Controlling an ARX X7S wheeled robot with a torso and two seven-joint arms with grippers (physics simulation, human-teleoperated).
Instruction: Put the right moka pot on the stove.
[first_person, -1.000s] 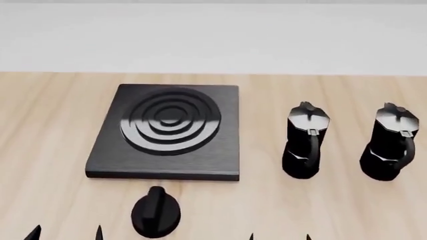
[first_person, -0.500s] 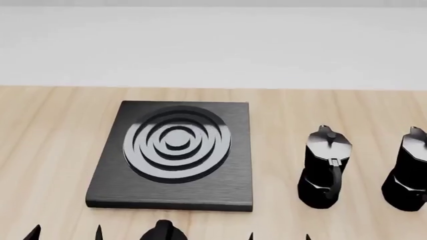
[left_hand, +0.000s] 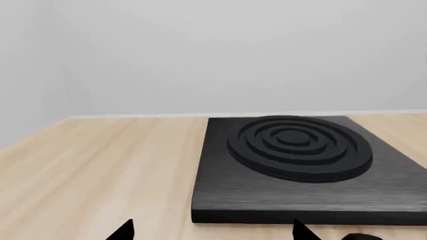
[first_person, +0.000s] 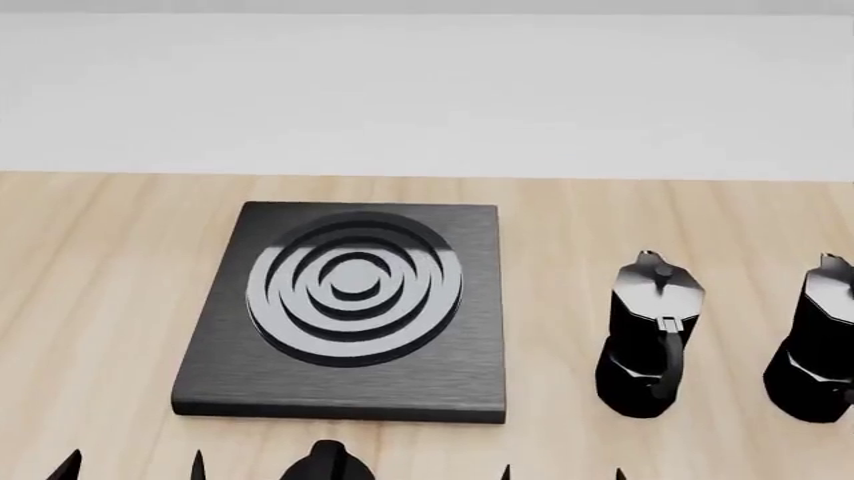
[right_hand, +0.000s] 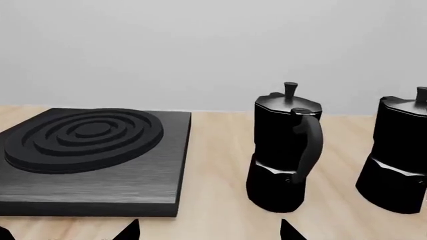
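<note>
- Nearest to us in the head view, our left gripper (first_person: 131, 465) showed only as two dark fingertips at the lower edge, set well apart with bare wood between them, so we read it as spread wide and holding nothing.
- Our right gripper (first_person: 562, 472) showed the same way, two small tips poking up at the lower edge with a clear gap and nothing between them.
- Between the two grippers, the top of a black knob (first_person: 324, 464) rose at the lower edge, just in front of the stove's near side; most of it was cut off.
- The wooden table (first_person: 94, 300) carried everything, pale and grained.
- The stove (first_person: 350, 310) lay flat on the table toward our left, a dark square slab with raised concentric rings catching a silver sheen; nothing stood on it.
- To the right of the stove, apart from it, the left moka pot (first_person: 651, 335) stood upright with its handle turned toward us.
- The right moka pot (first_person: 817, 340) stood upright further right, near the other pot but not touching it, partly cut by the frame edge; it was on the table, well apart from the stove.
- In the right wrist view both pots stood beyond our fingertips, untouched.
- Behind the table ran a plain pale wall (first_person: 427, 90).
</note>
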